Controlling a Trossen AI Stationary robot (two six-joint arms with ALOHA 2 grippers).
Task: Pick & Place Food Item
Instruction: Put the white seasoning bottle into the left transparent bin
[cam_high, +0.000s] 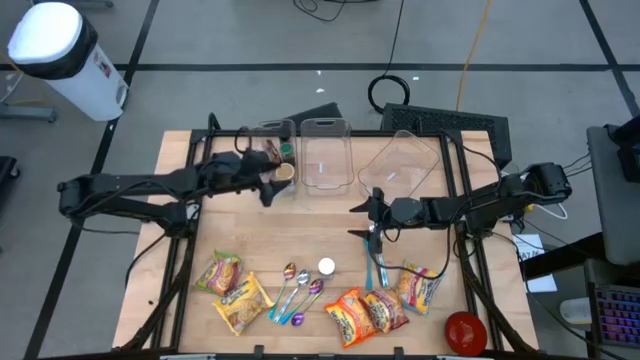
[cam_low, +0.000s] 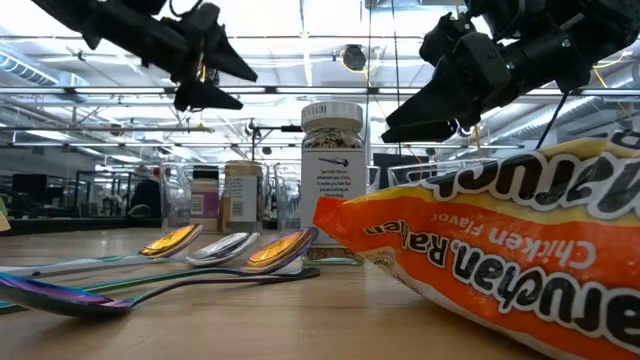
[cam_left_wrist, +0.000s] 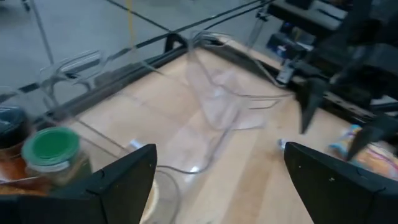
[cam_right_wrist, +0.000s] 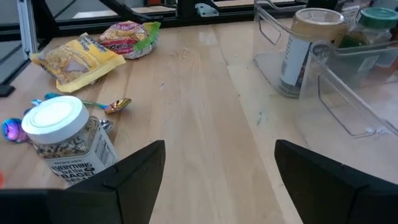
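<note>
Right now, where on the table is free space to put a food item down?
Bare wood lies mid-table, between the clear bins at the back and the spoons in front, left of the right gripper. The front edge is crowded with ramen packets.

Bright, even overhead light fills the scene; ceiling strip lamps show in the low view and throw only soft shadows on the pale wooden surface (cam_high: 320, 240). The near orange ramen packet (cam_low: 500, 265) is sharp. The clear plastic bins (cam_left_wrist: 211, 106) are smeared by motion blur in the left wrist view.
</note>
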